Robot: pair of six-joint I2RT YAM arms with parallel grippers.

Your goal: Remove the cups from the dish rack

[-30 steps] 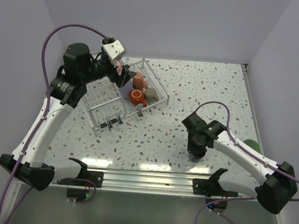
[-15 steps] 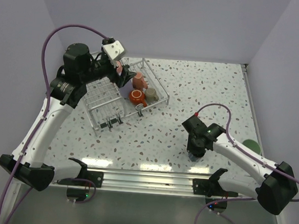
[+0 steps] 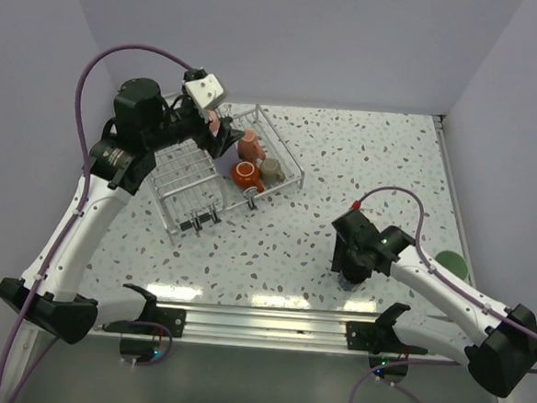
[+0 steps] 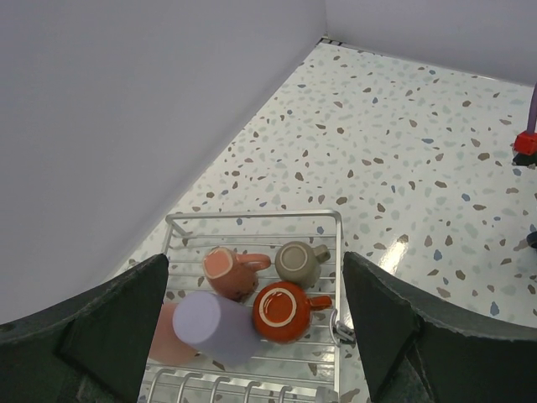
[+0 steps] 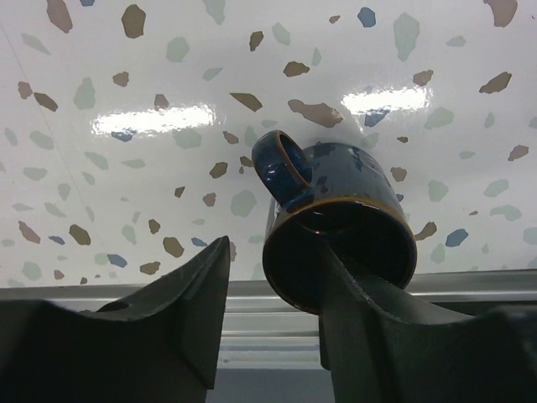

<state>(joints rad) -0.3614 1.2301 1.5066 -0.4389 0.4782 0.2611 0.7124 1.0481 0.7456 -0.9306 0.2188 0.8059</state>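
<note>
The wire dish rack (image 3: 188, 189) stands at the back left. In its right section are a salmon cup (image 4: 225, 267), a beige cup (image 4: 299, 262), an orange-red cup (image 4: 282, 311), a lavender tumbler (image 4: 211, 326) and a pink tumbler (image 4: 163, 342) partly behind it. My left gripper (image 4: 253, 260) hovers open and empty above these cups (image 3: 216, 124). My right gripper (image 5: 273, 250) is open at the table's front edge (image 3: 351, 274). One finger is inside a dark blue cup (image 5: 340, 227) that stands upright on the table; the other finger is outside, apart from its wall.
A mint-green cup (image 3: 451, 263) stands on the table at the right, partly behind the right arm. The rack's left section (image 3: 180, 172) holds no cups. The metal front rail (image 3: 260, 325) runs just below the dark blue cup.
The right arm's elbow has shifted a little right and toward the front while its gripper stayed over the dark blue cup. The left arm has not moved.
</note>
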